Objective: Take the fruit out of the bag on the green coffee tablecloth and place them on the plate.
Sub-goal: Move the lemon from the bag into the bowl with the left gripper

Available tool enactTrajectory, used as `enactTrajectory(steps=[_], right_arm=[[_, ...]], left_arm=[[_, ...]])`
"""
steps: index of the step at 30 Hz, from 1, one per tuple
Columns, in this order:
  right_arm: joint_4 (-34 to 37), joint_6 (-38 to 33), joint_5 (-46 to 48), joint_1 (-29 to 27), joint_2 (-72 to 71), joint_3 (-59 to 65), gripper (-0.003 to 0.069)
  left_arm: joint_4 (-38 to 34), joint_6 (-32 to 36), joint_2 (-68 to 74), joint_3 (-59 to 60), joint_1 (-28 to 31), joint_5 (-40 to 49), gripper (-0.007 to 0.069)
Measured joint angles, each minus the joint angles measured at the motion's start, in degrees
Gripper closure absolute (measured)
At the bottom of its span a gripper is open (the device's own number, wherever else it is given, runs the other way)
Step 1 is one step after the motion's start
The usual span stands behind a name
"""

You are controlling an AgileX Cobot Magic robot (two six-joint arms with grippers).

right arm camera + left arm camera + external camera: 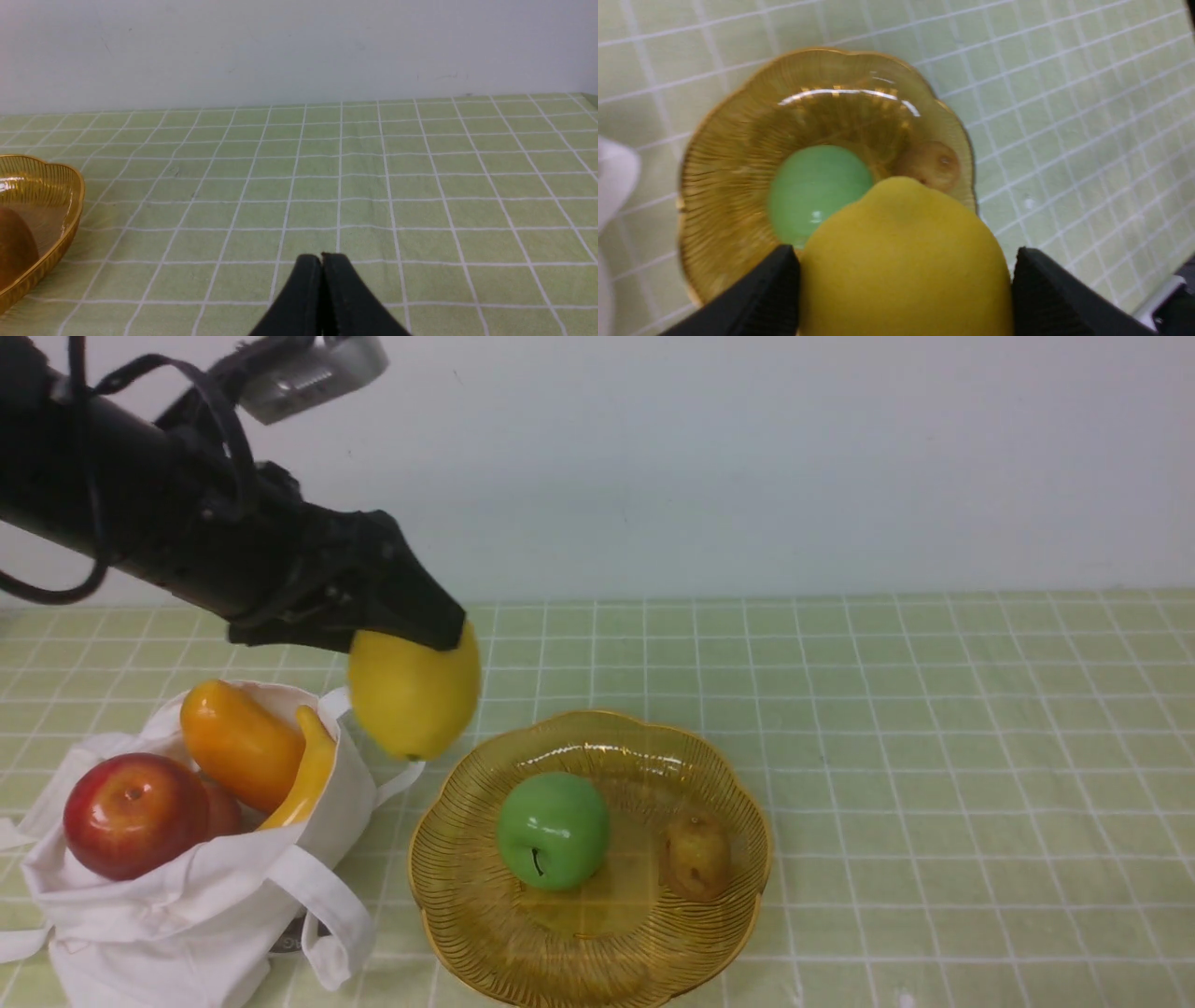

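My left gripper (pixel 415 649) is shut on the yellow lemon (pixel 414 693) and holds it in the air between the bag (pixel 201 905) and the amber plate (pixel 448 896), near the plate's far left rim. In the left wrist view the lemon (pixel 903 261) sits between both fingers (pixel 1045 294) above the plate (pixel 724 196). The white bag lies at the front left on the green tablecloth (pixel 934 756) and holds a red apple (pixel 135 814), an orange oblong fruit (pixel 238 742) and a yellow banana (pixel 308 775). My right gripper (pixel 321 256) is shut and empty, low over bare cloth, and does not show in the front view.
The plate holds a green apple (pixel 553 831) and a small brown fruit (pixel 695 856); both also show in the left wrist view, green apple (pixel 812 186), brown fruit (pixel 929 163). A white wall (pixel 747 457) runs along the table's far edge. The plate's rim (pixel 56 233) shows in the right wrist view.
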Motion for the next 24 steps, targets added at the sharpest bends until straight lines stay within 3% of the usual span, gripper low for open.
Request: enactTrajectory(steps=[4,12,17,24], right_arm=[[0.0,0.0,0.0,0.0,0.0,0.0,0.0673],[0.0,0.0,0.0,0.0,0.0,0.0,0.0673],[0.0,0.0,0.0,0.0,0.0,0.0,0.0673],[0.0,0.0,0.0,0.0,0.0,0.0,0.0673]], left_arm=[[-2.95,1.68,4.85,0.0,-6.2,-0.28,0.0108],[-0.23,2.6,14.37,0.0,-16.61,-5.81,0.0108],[1.29,2.65,17.12,0.0,-17.82,-10.53,0.0092],[3.58,2.65,18.05,0.0,-17.85,-17.64,-0.0047]])
